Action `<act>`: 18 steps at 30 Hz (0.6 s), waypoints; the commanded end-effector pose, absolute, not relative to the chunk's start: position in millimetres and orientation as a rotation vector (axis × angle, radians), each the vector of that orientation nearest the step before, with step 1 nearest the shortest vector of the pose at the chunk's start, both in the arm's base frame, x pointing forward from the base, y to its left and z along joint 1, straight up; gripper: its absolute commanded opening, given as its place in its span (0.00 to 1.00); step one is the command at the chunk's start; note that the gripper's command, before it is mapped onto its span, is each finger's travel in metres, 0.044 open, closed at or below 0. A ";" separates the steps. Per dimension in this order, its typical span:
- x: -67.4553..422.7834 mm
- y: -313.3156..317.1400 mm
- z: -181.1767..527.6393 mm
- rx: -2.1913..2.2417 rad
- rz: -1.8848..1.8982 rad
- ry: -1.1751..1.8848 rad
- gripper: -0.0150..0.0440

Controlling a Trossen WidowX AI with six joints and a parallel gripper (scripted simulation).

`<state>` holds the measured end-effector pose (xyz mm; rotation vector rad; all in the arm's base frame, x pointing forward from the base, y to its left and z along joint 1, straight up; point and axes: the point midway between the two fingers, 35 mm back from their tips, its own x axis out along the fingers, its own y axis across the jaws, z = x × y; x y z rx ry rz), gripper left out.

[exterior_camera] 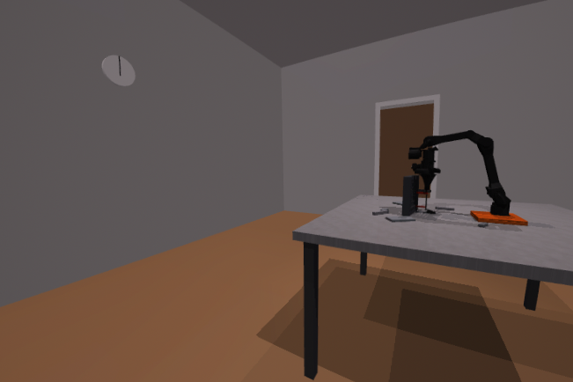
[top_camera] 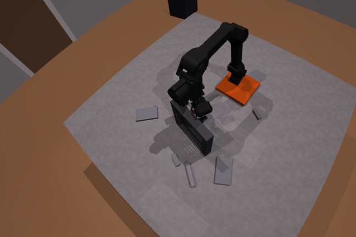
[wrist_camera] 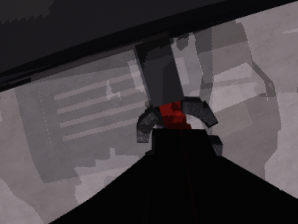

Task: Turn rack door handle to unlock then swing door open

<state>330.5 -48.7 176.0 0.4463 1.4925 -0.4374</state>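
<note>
Handle: the task's upright handle (top_camera: 193, 111) (exterior_camera: 426, 200) (wrist_camera: 173, 115) stands on the arm's side of the rack, red where we can see it, with dark parts about it; our wrist view shows a short red block between curved, charcoal hooked pieces. Its exact turn we cannot tell.
Jaws: the gripper (top_camera: 194, 107) (exterior_camera: 427, 188) (wrist_camera: 182, 165) points down, closed on the handle; the black fingers mask much of it.
Rack frame: the dark grey frame (top_camera: 206, 133) (exterior_camera: 407, 195) (wrist_camera: 90, 37) stands upright on the table, box-edged, smooth and matte.
Rack door: the slotted panel (top_camera: 191, 131) lies within the frame's outline as we see it from above; striped light falls through onto the tabletop.
Arm: the black arm (top_camera: 219, 41) (exterior_camera: 455, 136) arches over from its orange base plate (top_camera: 243, 101) (exterior_camera: 518, 221), a flat square with crisp edges.
Table: the table (top_camera: 114, 134) (exterior_camera: 453, 245) has a mottled grey top, streaked along its edge, on dark square legs.
Loose pieces: we note two flat grey slabs, one (top_camera: 146, 113) on the slotted side of the frame, another (top_camera: 223, 170) beyond its near end; a slim bar (top_camera: 190, 174) beside a short block (top_camera: 175, 159); and a small block (top_camera: 257, 114) near the base plate.
</note>
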 end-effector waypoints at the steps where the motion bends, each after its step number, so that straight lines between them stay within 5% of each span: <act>1: 330.7 -48.8 175.5 0.597 -0.584 1.456 0.29; 18: 330.7 -48.9 175.4 1.240 -1.205 1.170 0.29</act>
